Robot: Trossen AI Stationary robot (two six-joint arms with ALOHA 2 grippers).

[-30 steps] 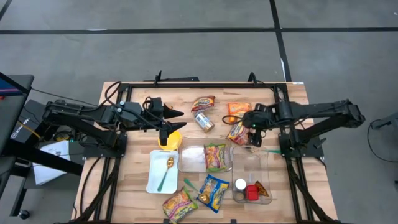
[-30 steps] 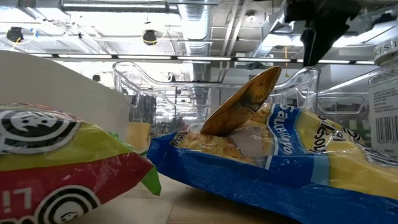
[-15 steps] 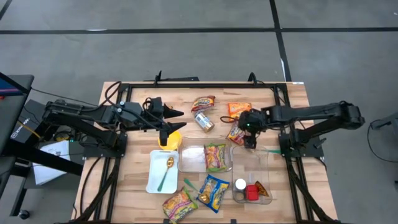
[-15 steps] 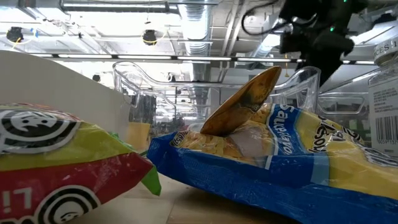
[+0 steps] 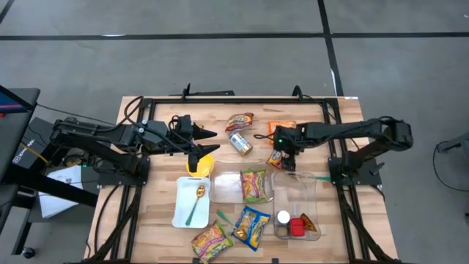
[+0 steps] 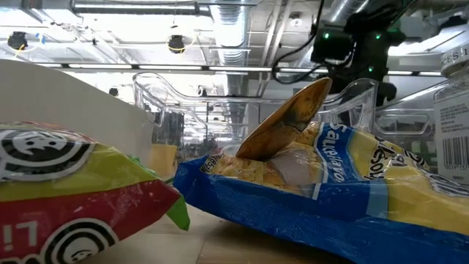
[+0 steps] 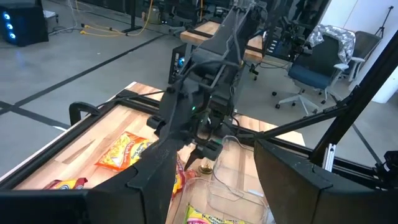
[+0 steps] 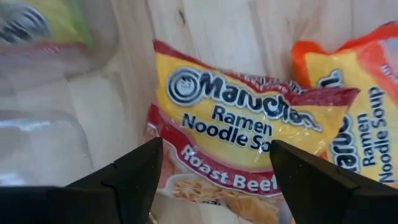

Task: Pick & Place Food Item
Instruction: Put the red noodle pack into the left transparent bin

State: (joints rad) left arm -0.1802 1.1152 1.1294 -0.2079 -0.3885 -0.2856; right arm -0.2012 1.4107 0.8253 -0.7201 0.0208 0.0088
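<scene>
A red-and-yellow Roast Beef ramen packet (image 8: 236, 143) lies flat on the wooden table (image 5: 161, 220), just beyond the clear containers; it also shows in the high view (image 5: 277, 159). My right gripper (image 8: 214, 190) is open and hangs over the packet, one finger on either side of its near end, pointing down; it also shows in the high view (image 5: 283, 145). An orange ramen packet (image 8: 354, 118) lies right beside the first one. My left gripper (image 5: 201, 145) is open and empty, waiting over a yellow object (image 5: 202, 166) at the table's left middle.
A clear container (image 5: 242, 187) holds a green ramen packet; a second clear container (image 5: 297, 194) holds small items at its near end. A can (image 5: 239, 142) and another packet (image 5: 239, 121) lie toward the far edge. A white tray (image 5: 182, 213) with a spoon and two packets (image 5: 253, 226) lie near the front.
My right gripper has come down closer to the red-and-yellow ramen packet. The packet has stayed where it was.
</scene>
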